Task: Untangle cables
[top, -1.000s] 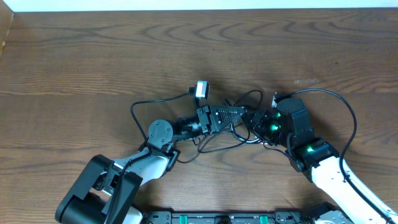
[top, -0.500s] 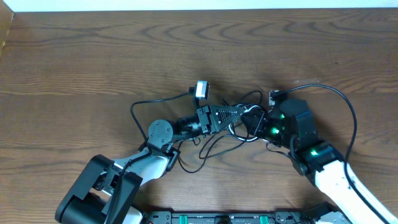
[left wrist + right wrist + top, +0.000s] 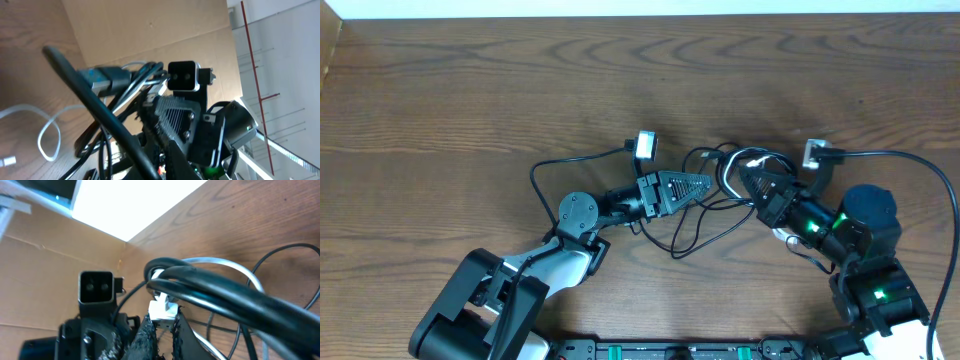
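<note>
The cables (image 3: 720,160) are thin black cords and a white one, knotted mid-table between my two grippers, with black loops trailing toward the front. My left gripper (image 3: 708,184) points right into the knot and is shut on a black cable (image 3: 90,100) that runs down between its jaws. A grey-blue plug (image 3: 102,79) and a white cable loop (image 3: 47,137) lie just beyond. My right gripper (image 3: 745,176) points up-left from the right and is shut on a white plug (image 3: 162,309), pinched between its rough black fingers (image 3: 147,335). Black cables (image 3: 215,290) arch over that plug.
Each arm's own thicker black lead curves over the wood, one at the left (image 3: 535,175) and one at the right (image 3: 920,170). A cardboard wall (image 3: 330,50) stands at the table's far left edge. Both arms reach in from the front edge.
My right gripper has shut on the white plug and its arm has swung back to the right, stretching the knot. The black loops have slid right. The left arm has stayed put.
</note>
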`<state>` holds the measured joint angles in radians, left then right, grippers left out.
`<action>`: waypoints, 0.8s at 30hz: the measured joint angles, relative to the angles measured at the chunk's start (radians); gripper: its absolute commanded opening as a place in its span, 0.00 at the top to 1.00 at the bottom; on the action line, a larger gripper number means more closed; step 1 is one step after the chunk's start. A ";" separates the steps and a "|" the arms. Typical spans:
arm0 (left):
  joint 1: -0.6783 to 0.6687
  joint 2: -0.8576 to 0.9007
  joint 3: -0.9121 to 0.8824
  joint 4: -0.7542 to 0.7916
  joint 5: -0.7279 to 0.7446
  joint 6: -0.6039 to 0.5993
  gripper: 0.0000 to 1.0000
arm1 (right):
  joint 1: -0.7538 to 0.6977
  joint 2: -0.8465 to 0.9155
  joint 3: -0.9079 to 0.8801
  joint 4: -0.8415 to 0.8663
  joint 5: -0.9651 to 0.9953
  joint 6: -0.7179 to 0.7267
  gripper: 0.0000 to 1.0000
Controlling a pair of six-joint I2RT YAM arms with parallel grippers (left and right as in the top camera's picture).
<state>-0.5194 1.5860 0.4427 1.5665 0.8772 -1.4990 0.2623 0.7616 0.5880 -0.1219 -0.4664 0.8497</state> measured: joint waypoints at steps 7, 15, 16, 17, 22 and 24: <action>0.000 0.000 0.000 -0.050 0.040 0.055 0.93 | -0.020 -0.001 0.000 0.064 -0.093 0.037 0.99; 0.001 -0.006 0.003 -0.484 0.055 0.279 0.92 | -0.026 -0.001 0.000 0.077 -0.235 -0.062 0.99; 0.002 -0.006 0.004 -0.520 0.056 0.309 0.92 | -0.029 -0.001 0.000 0.080 -0.248 -0.068 0.97; 0.002 -0.006 0.004 -0.540 0.057 0.335 0.93 | -0.033 -0.001 0.000 0.088 -0.260 -0.074 0.95; 0.002 -0.006 0.004 -0.541 0.056 0.404 0.83 | -0.045 -0.002 -0.001 0.104 -0.295 -0.088 0.99; 0.002 -0.006 0.004 -0.538 0.053 0.424 0.51 | -0.045 -0.002 -0.001 0.056 -0.304 -0.113 0.99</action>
<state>-0.5175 1.5799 0.4469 1.0286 0.9306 -1.0752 0.2173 0.7593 0.5873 -0.0654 -0.7700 0.7372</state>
